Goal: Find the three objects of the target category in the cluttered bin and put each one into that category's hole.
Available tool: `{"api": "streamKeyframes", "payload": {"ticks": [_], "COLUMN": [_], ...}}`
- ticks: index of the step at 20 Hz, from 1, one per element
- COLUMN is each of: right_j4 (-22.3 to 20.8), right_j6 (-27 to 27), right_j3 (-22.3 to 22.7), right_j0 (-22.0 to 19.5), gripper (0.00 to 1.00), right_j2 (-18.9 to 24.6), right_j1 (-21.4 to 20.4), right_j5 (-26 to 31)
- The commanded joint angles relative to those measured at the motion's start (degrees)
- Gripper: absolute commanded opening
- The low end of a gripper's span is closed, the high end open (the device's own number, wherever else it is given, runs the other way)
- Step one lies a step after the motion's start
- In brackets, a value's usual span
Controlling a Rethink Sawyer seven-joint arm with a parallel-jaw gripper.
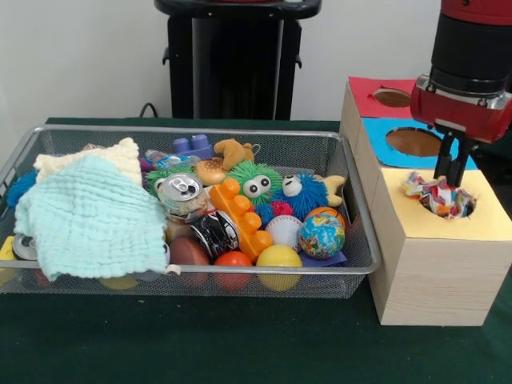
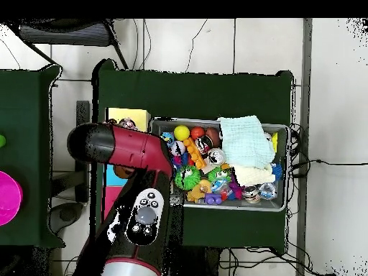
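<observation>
Red and black arm [image 1: 470,64] coming down at right, over the wooden box [image 1: 436,268]. End effector [image 1: 452,178] hanging just above the yellow hole [image 1: 452,210], its two dark fingers [image 1: 442,164] close together and pointing down. Between the tips and in the hole, a crumpled multicoloured wrapper [image 1: 436,196], partly spilling over the rim toward the left. Cannot tell whether the fingers grip it or merely touch it.

Box top in three coloured panels: yellow [image 1: 472,220] nearest, blue [image 1: 408,144] in the middle, red [image 1: 376,96] farthest, each with a round hole. Blue and red holes showing only dark wood inside.

Left of the box, touching or just beside it, a wire mesh bin [image 1: 344,268] on the green surface [image 1: 240,344]. Crowded inside: pale green cloth [image 1: 92,220] draped over the left half, cream cloth [image 1: 88,160] behind it, crushed can [image 1: 182,192] near the middle, orange brick [image 1: 240,216], fuzzy green toy [image 1: 254,184] with big eyes, blue fuzzy toy [image 1: 302,190] beside it, globe ball [image 1: 322,234], baseball [image 1: 282,230], yellow ball [image 1: 278,258], red ball [image 1: 234,260], purple brick [image 1: 194,146] at the back.

From overhead, arm [image 2: 133,151] covering most of the box, only the yellow end [image 2: 128,115] clear; bin [image 2: 284,205] alongside, green cloth [image 2: 241,140] at its far end.
</observation>
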Motion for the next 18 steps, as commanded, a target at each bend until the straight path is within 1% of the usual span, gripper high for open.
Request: {"api": "streamKeyframes", "payload": {"ticks": [1, 3, 7, 9, 11, 18], "right_j4": [2.98, 3.22, 2.87, 2.56, 2.19, 2.01], "right_j6": [8.37, 7.34, 6.49, 6.71, 6.89, 8.41], "right_j3": [-1.86, -3.28, -6.24, -5.65, -6.91, -7.81], "right_j0": [-4.35, -5.30, -6.41, -6.44, -6.48, -5.42], "gripper": [0.00, 0.00, 0.00, 0.00, 0.00, 0.00], "right_j2": [8.66, 10.18, 11.78, 12.00, 11.72, 10.24], "right_j1": [6.58, 8.20, 10.85, 10.45, 11.27, 10.70], "right_j5": [-7.31, -8.87, -9.72, -9.68, -8.97, -5.71]}}
